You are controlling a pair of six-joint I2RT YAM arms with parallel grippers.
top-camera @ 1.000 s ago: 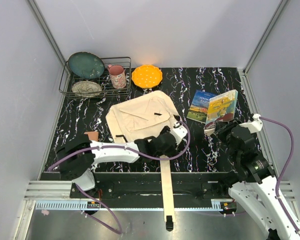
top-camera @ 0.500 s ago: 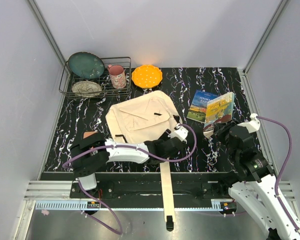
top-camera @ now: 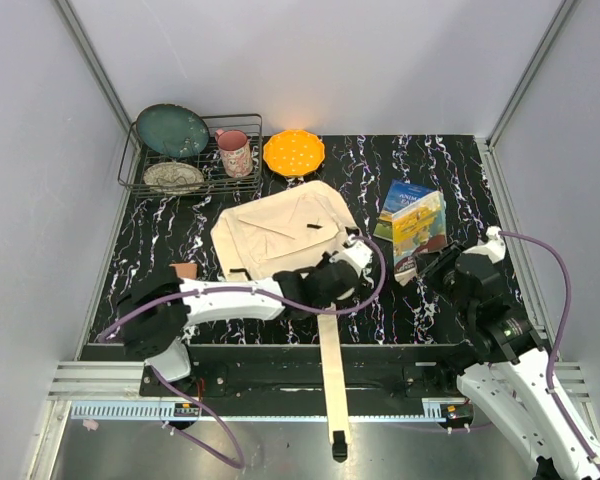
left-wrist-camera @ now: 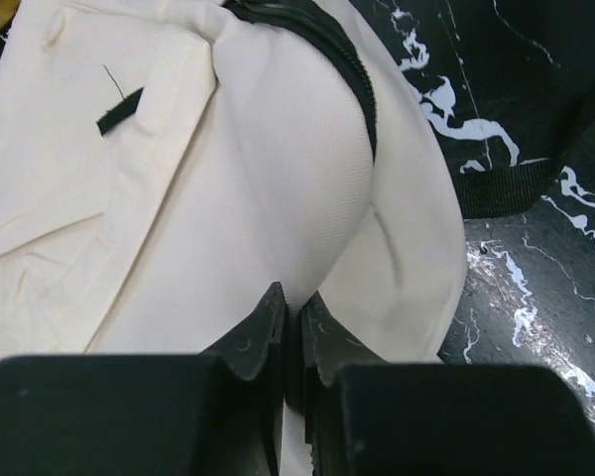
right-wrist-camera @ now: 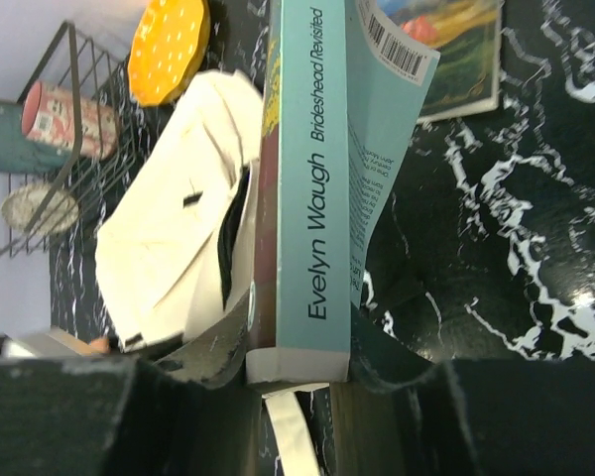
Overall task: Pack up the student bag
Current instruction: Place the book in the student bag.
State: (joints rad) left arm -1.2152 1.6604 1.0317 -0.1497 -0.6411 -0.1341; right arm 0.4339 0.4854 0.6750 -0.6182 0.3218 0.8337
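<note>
The student bag (top-camera: 280, 235), cream canvas, lies flat mid-table with its long strap (top-camera: 330, 370) trailing over the near edge. My left gripper (top-camera: 348, 262) sits at the bag's near right corner. In the left wrist view its jaws (left-wrist-camera: 296, 307) are pinched shut on a fold of the bag's fabric (left-wrist-camera: 228, 198), just below the black zipper (left-wrist-camera: 317, 30). My right gripper (top-camera: 432, 262) is shut on a teal-spined paperback (right-wrist-camera: 312, 188), held upright on edge (top-camera: 417, 232) to the right of the bag (right-wrist-camera: 169, 238). The bag's mouth shows as a dark slit (right-wrist-camera: 233, 238).
A second book (top-camera: 400, 200) lies flat behind the held one. At the back left a wire rack (top-camera: 140, 175) holds a teal plate (top-camera: 172, 130), a patterned dish (top-camera: 173, 176) and a pink mug (top-camera: 235, 152). An orange plate (top-camera: 294, 152) sits beside it. A small brown object (top-camera: 185, 270) lies left.
My left gripper went from open to shut, pinching the bag's fabric near the zipper. The right arm carried the book leftward toward the bag, turning it more edge-on.
</note>
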